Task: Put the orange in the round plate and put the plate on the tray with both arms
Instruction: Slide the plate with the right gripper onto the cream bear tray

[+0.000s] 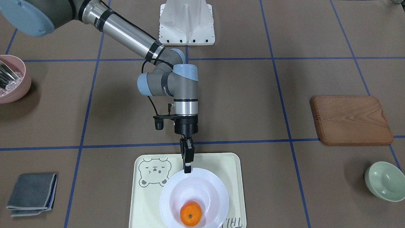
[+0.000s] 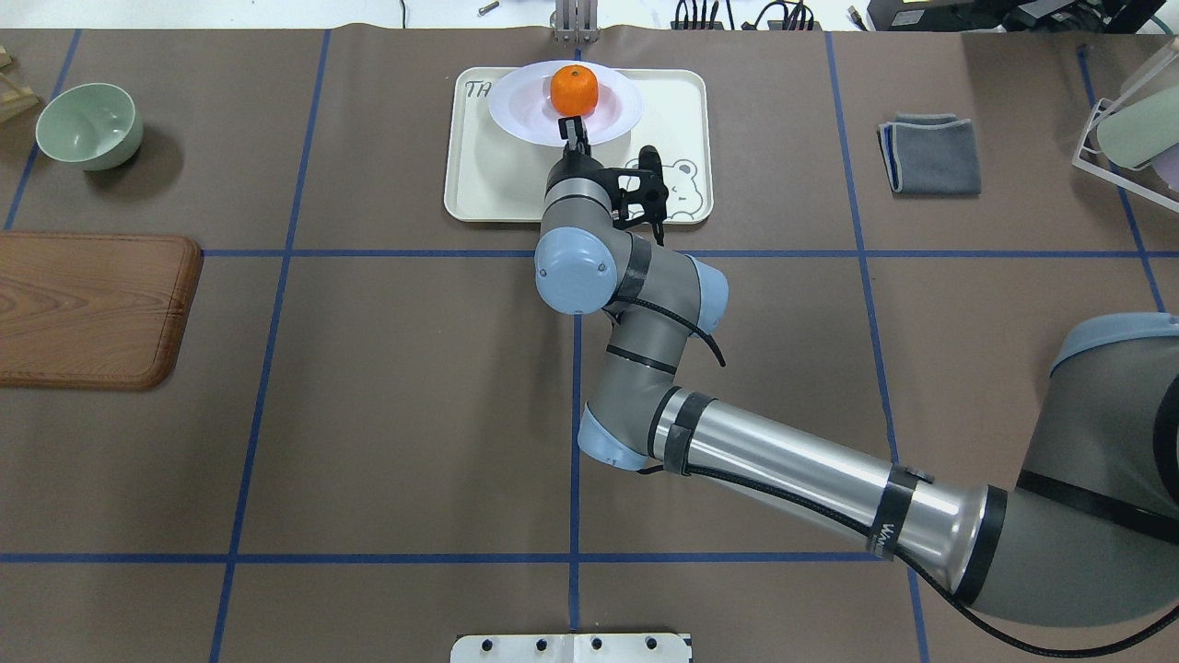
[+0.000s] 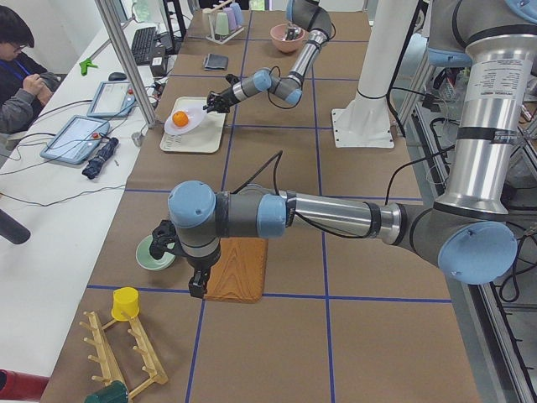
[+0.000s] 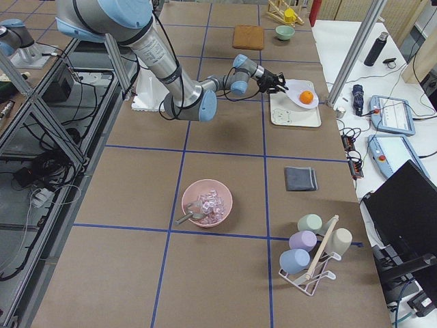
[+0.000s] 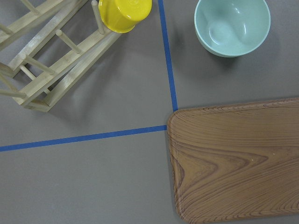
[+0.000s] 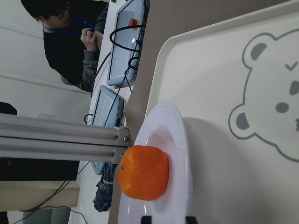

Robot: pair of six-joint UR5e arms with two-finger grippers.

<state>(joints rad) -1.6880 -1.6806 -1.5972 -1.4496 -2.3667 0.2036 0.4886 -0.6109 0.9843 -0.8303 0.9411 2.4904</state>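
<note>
The orange point(image 1: 190, 214) lies inside the white round plate point(image 1: 205, 186), off-centre toward the side away from the gripper. That plate is over the cream tray point(image 1: 234, 177), which carries a bear drawing. My right gripper point(image 1: 187, 167) is opening at the plate's rim nearest the robot, and in the right wrist view the rim passes between its fingertips point(image 6: 189, 218). I cannot tell whether the plate rests on the tray or is held tilted just above it. My left gripper point(image 3: 197, 285) hangs over the wooden board far from the tray, and I cannot tell whether it is open or closed.
A brown wooden board point(image 5: 233, 158) and a pale green bowl point(image 5: 232, 25) lie below the left wrist, beside a wooden rack with a yellow cup point(image 5: 125, 14). A pink bowl point(image 1: 11, 79) and a folded grey cloth point(image 1: 33, 193) sit on the right arm's side. A person point(image 6: 70, 42) sits beyond the tray.
</note>
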